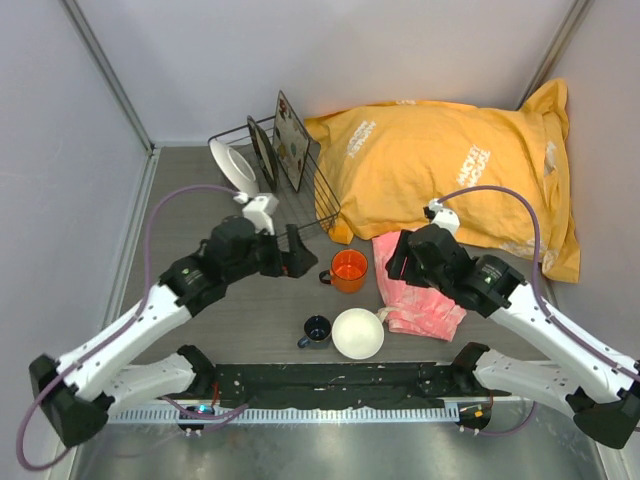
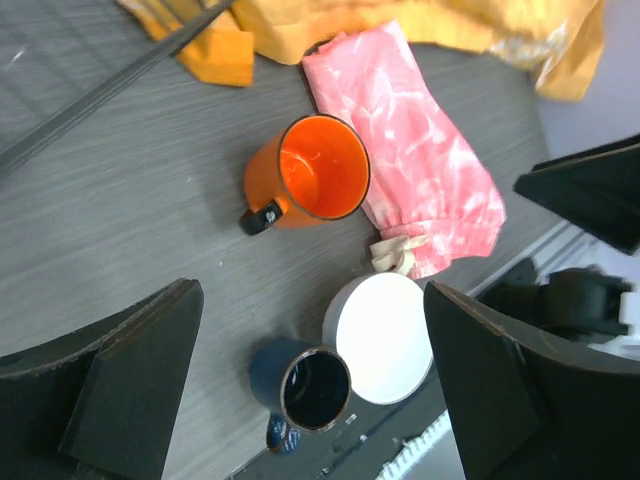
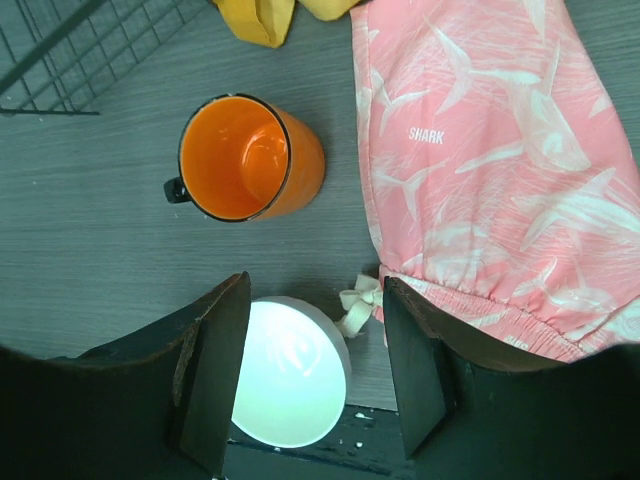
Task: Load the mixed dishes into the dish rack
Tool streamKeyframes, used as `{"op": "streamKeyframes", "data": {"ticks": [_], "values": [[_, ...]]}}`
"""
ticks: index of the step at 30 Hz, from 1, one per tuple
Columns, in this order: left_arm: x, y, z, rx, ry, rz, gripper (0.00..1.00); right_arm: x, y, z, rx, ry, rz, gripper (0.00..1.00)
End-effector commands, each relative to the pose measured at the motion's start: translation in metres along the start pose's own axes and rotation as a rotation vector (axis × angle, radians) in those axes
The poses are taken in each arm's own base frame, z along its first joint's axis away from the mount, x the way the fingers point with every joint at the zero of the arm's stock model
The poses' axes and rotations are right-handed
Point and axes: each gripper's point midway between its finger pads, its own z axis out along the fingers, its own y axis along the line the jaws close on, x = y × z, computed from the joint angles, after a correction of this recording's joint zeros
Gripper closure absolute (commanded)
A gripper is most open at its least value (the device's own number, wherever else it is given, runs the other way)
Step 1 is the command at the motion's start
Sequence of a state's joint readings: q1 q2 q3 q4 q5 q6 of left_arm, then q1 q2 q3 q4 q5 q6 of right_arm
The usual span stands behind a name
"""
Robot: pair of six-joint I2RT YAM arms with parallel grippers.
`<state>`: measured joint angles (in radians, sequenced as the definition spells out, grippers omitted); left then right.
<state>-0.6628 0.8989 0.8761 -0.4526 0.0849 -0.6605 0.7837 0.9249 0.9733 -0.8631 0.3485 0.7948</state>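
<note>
I see the glossy orange ceramic mug (image 1: 349,270) upright mid-table, mouth up, handle pointing left, just near of the dark grey wire dish rack (image 1: 322,195). Left gripper (image 1: 298,255) is wide and empty, just left of the mug. Right gripper (image 3: 315,290) is partly spread and empty, hovering right of it.

Robotics lab bench, plain grey enclosure walls (image 1: 330,50), wood-grain table (image 1: 190,215), left arm (image 1: 150,315), right arm (image 1: 545,315)

Bright orange mug (image 3: 250,157) with a dark rim, pink cloth (image 3: 500,170) covered in white sharks, plain white bowl (image 3: 290,375), dark-blue cup (image 2: 300,385), grey woodgrain table (image 3: 90,230).
</note>
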Motion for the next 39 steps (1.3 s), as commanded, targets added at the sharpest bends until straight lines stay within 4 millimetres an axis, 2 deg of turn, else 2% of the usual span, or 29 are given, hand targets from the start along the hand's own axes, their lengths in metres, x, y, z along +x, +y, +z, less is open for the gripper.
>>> {"op": "streamKeyframes", "data": {"ticks": [1,2,7,11,16,24,33,39], "values": [[0.009,-0.012,0.039,-0.11,-0.007,0.215,0.04,-0.031,0.005,-0.024,-0.034,-0.115,0.057,0.39],[0.019,-0.023,0.046,-0.087,0.01,0.251,0.05,-0.033,0.004,-0.026,-0.031,-0.12,0.058,0.39],[0.061,-0.028,0.078,-0.086,0.115,0.314,0.14,-0.037,-0.003,-0.036,-0.031,-0.154,0.08,0.39],[0.083,-0.033,0.087,-0.078,0.163,0.357,0.17,-0.038,-0.005,-0.038,-0.032,-0.165,0.089,0.39],[0.099,-0.034,0.092,-0.073,0.205,0.391,0.19,-0.036,-0.006,-0.037,-0.031,-0.16,0.085,0.39],[0.137,-0.04,0.097,-0.035,0.302,0.445,0.26,-0.033,-0.009,-0.033,-0.019,-0.154,0.08,0.39],[0.166,-0.045,0.099,0.018,0.375,0.463,0.28,-0.031,-0.009,-0.031,-0.015,-0.148,0.071,0.38],[0.183,-0.045,0.11,0.019,0.417,0.476,0.3,-0.031,-0.009,-0.031,-0.017,-0.15,0.07,0.38]]}}
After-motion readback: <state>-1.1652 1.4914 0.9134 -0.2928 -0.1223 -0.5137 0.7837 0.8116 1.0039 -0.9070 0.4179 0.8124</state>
